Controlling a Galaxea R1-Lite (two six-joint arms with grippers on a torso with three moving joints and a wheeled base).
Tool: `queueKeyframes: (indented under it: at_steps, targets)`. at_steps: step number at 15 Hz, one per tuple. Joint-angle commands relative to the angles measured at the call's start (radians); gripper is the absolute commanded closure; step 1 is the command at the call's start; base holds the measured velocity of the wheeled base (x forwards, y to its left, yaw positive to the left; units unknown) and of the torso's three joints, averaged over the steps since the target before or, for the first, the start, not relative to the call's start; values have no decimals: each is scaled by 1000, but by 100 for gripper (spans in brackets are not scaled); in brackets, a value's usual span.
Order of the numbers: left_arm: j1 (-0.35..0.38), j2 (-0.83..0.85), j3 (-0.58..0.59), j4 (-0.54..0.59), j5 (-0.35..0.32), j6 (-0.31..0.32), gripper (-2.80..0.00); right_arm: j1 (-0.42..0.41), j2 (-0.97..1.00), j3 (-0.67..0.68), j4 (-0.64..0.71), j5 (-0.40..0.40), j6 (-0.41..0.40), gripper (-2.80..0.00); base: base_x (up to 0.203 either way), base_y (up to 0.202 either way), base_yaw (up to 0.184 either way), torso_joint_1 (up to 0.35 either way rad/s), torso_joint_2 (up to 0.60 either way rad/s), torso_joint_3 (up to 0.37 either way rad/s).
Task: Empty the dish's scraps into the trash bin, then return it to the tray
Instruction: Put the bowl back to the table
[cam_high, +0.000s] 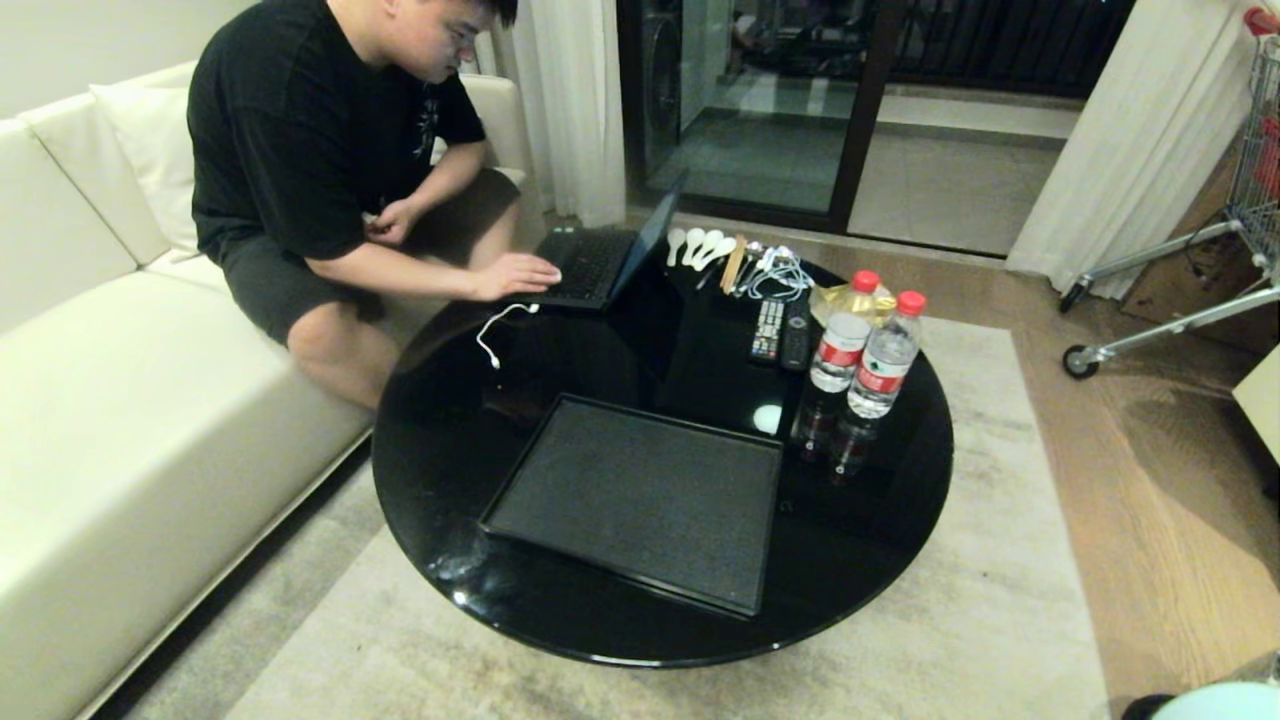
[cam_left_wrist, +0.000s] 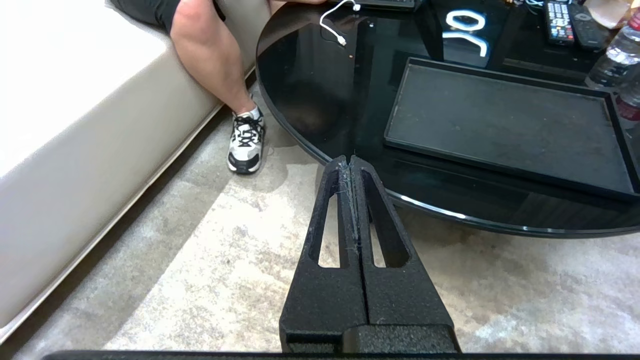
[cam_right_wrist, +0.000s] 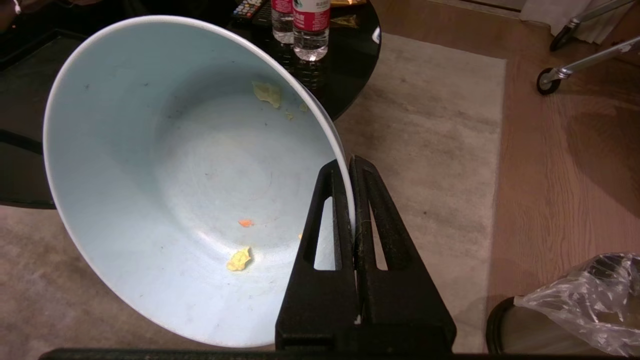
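Observation:
In the right wrist view my right gripper (cam_right_wrist: 350, 165) is shut on the rim of the dish (cam_right_wrist: 175, 175), a pale blue bowl held tilted above the carpet beside the table. A few scraps (cam_right_wrist: 239, 260) cling inside it: yellowish bits and a tiny orange speck. The trash bin (cam_right_wrist: 505, 325) with its crinkly clear liner (cam_right_wrist: 585, 305) stands on the floor close to the gripper. The black tray (cam_high: 640, 500) lies bare on the round black table (cam_high: 500, 620). A sliver of the dish (cam_high: 1225, 703) shows at the head view's lower right corner. My left gripper (cam_left_wrist: 348, 161) is shut and holds nothing, hanging over the carpet at the table's edge.
A person (cam_high: 330, 150) sits on the white sofa (cam_high: 120, 400) using a laptop (cam_high: 600, 260), one shoe (cam_left_wrist: 245, 142) beside the table. Two water bottles (cam_high: 865, 355), remotes (cam_high: 780, 335), spoons (cam_high: 695, 245) and cables sit on the far half of the table. A trolley (cam_high: 1180, 290) stands at the right.

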Motion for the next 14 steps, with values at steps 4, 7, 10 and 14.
queueKeyframes:
  at_steps: [4,7,10,14]
  targets:
    - [0,0,0,0,1,-1,0,1,1,0,0,-1,-6,0,0,0,0,0,0,0]
    - [0,0,0,0,1,-1,0,1,1,0,2,4,-25,0,0,0,0,0,0,0]
    - [0,0,0,0,1,-1,0,1,1,-5,10,2,-30,0,0,0,0,0,0,0]
    - [0,0,0,0,1,-1,0,1,66,-136,58,68,-29,0,0,0,0,0,0,0]
